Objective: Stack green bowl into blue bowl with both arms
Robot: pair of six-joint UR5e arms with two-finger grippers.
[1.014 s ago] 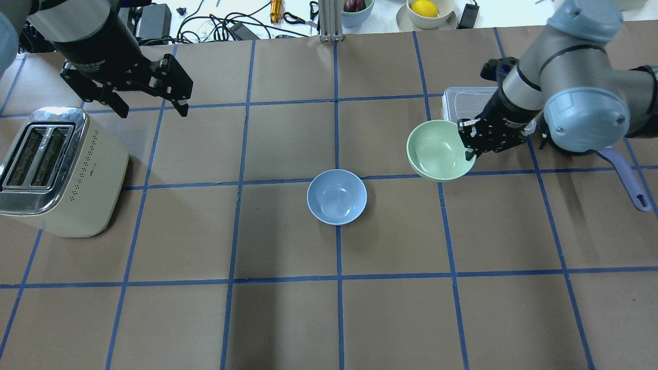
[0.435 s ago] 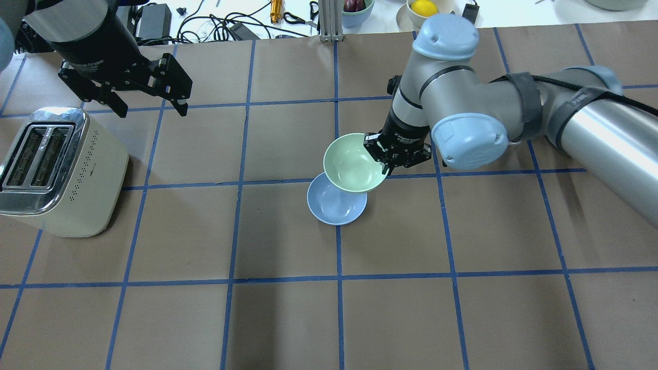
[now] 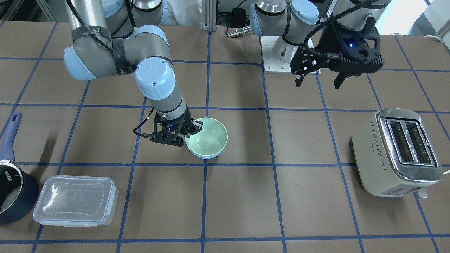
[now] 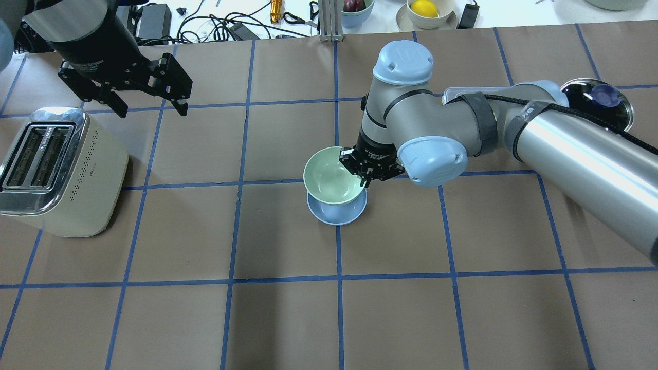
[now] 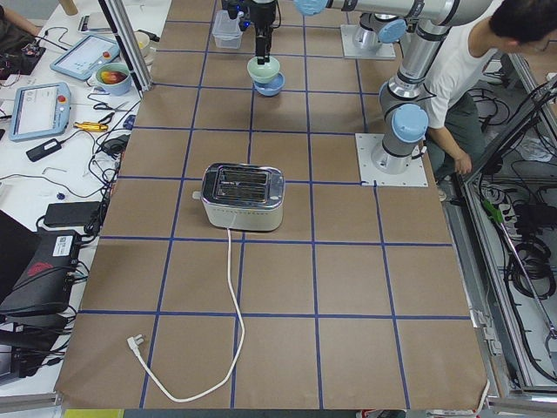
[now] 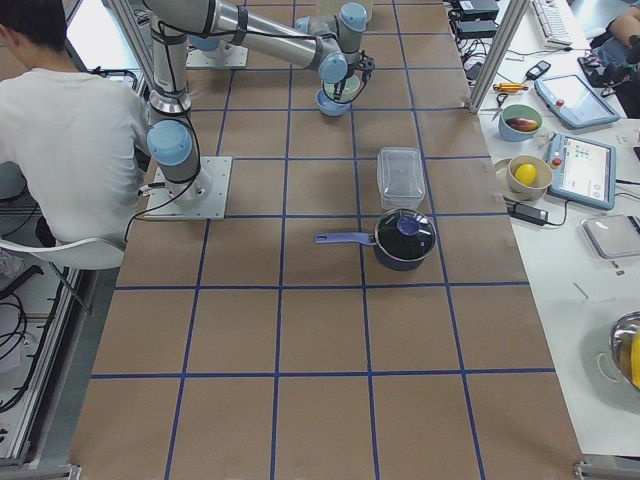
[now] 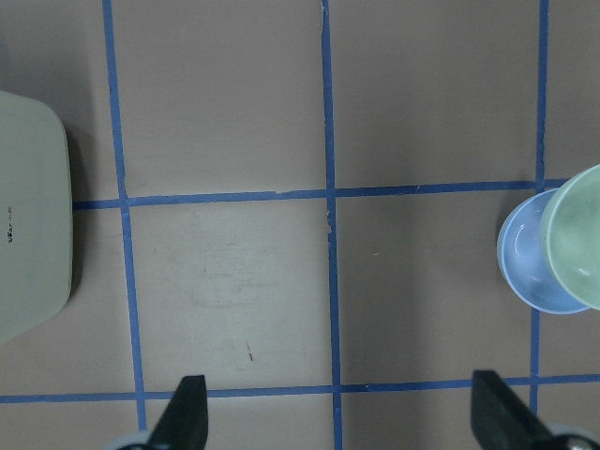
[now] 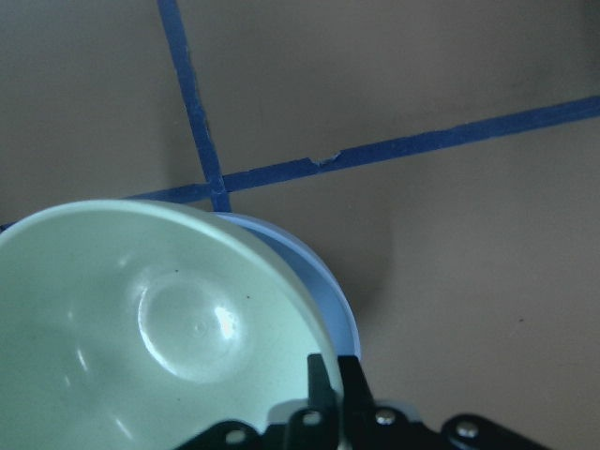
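Note:
My right gripper (image 4: 362, 172) is shut on the right rim of the green bowl (image 4: 329, 177) and holds it upright just over the blue bowl (image 4: 336, 216). In the front view the green bowl (image 3: 207, 138) is held over the blue bowl (image 3: 205, 156), whose rim shows beneath it; I cannot tell if they touch. The right wrist view shows the gripper (image 8: 333, 375) pinching the green bowl's (image 8: 159, 319) rim, with the blue bowl's (image 8: 328, 281) rim beside it. My left gripper (image 4: 153, 110) is open and empty, high at the far left. Its wrist view shows both bowls (image 7: 539, 272) at the right edge.
A cream toaster (image 4: 56, 169) stands at the left. A clear lidded container (image 3: 75, 200) and a dark navy saucepan (image 3: 10, 196) stand on the robot's right side. Cables and a bowl with a lemon (image 4: 425, 7) lie beyond the table's far edge.
My right arm has carried the green bowl leftward from beside the clear container to right over the blue bowl and lowered it. The left arm has not moved.

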